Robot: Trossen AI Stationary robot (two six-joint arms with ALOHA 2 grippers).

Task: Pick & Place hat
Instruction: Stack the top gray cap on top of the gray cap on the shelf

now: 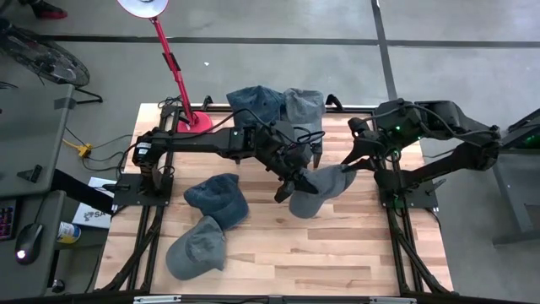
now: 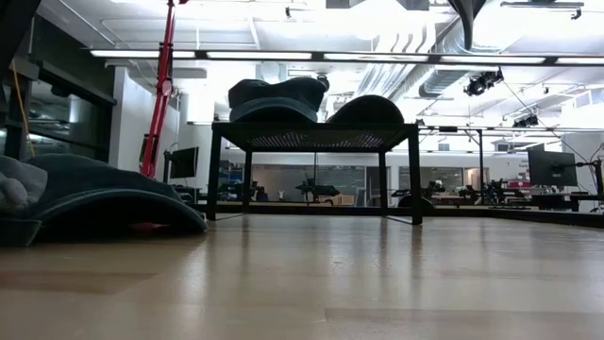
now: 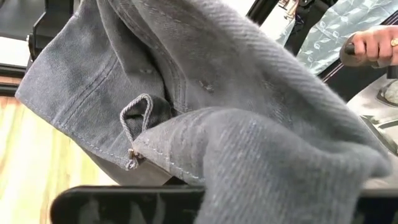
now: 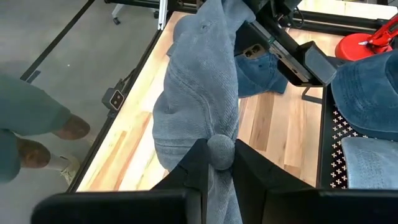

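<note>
A grey denim hat (image 1: 319, 187) hangs over the middle of the table between my two grippers. My left gripper (image 1: 295, 181) reaches in from the table's left and is shut on the hat's left end. My right gripper (image 4: 221, 155) comes from the right and is shut on the other end (image 1: 344, 173). In the left wrist view the hat (image 3: 249, 124) fills the picture, its strap loop (image 3: 137, 118) showing. Only the hat's tip shows in the low view. My left gripper holds the hat at its left end (image 4: 239, 15), reaching slanting down from the table's left. The hat's own cloth hides the fingers' place of contact. The hat hangs clear of the table. My right gripper pinches a bunched knob of the hat's cloth (image 4: 221, 148) between its two fingers (image 4: 198, 163). The fingers slant down from the table's right. The hat stretches away from them toward my left gripper, off the table.
Two blue hats (image 1: 218, 198) (image 1: 196, 247) lie on the table's near left. A black rack (image 2: 311, 137) at the far edge bears two more hats (image 1: 253, 101) (image 1: 302, 105). A red lamp (image 1: 173, 63) stands at the far left. A person's hand (image 3: 373, 43) and feet (image 4: 56, 140) show beyond the table.
</note>
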